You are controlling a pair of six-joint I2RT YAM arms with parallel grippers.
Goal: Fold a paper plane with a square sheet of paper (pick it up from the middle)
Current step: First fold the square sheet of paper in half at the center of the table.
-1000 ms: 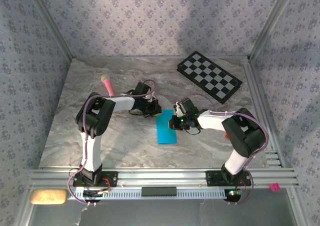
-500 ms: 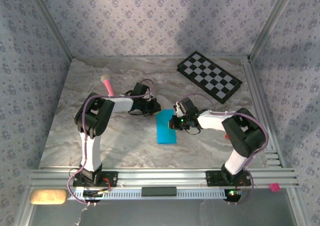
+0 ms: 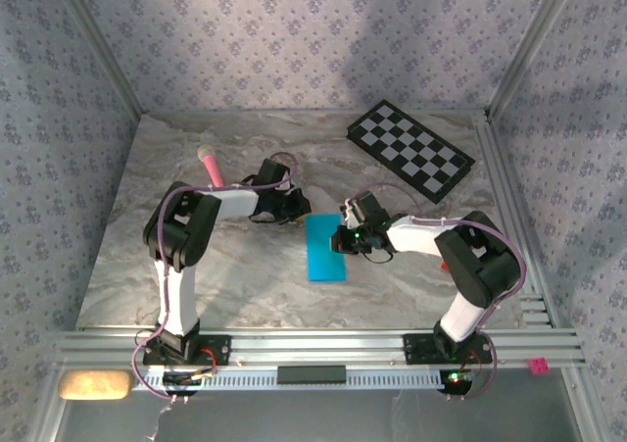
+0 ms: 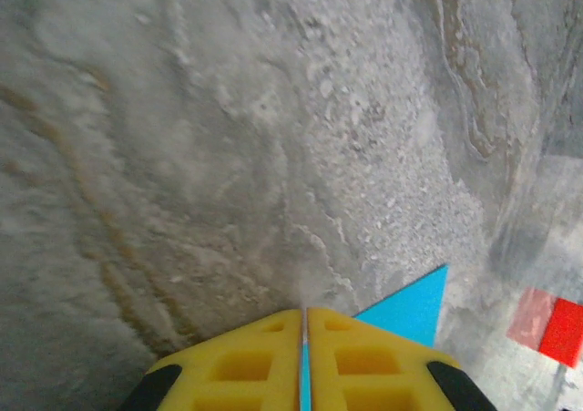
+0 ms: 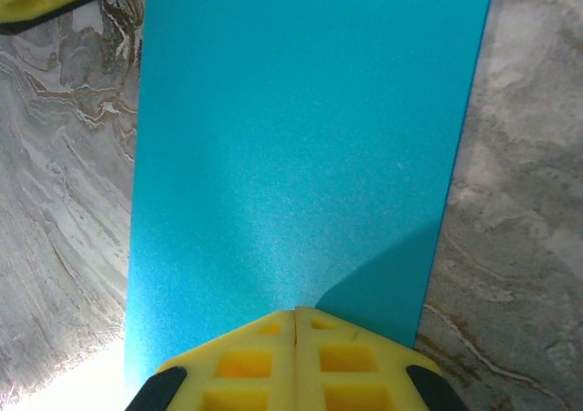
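Note:
The square sheet of paper (image 3: 325,249) lies on the marble table as a bright cyan-blue rectangle, folded flat. My left gripper (image 3: 292,207) is at its far left corner. In the left wrist view the left gripper (image 4: 303,313) has its yellow fingers all but together, with a hairline slit showing blue, and the paper's corner (image 4: 414,306) pokes out to the right. My right gripper (image 3: 342,238) is shut at the paper's right edge. In the right wrist view the right gripper (image 5: 295,313) rests its tips low over the sheet of paper (image 5: 301,138), nothing between them.
A black-and-white checkerboard (image 3: 411,150) lies at the back right. A pink stick (image 3: 210,164) lies at the back left, beside the left arm. A red patch (image 4: 545,324) shows on the table to the right of the left gripper. Metal rails run along the table's right and near edges.
The left gripper has edged slightly back and left at the paper's corner, and a hairline slit now shows between its fingers. The right gripper and the paper have not moved.

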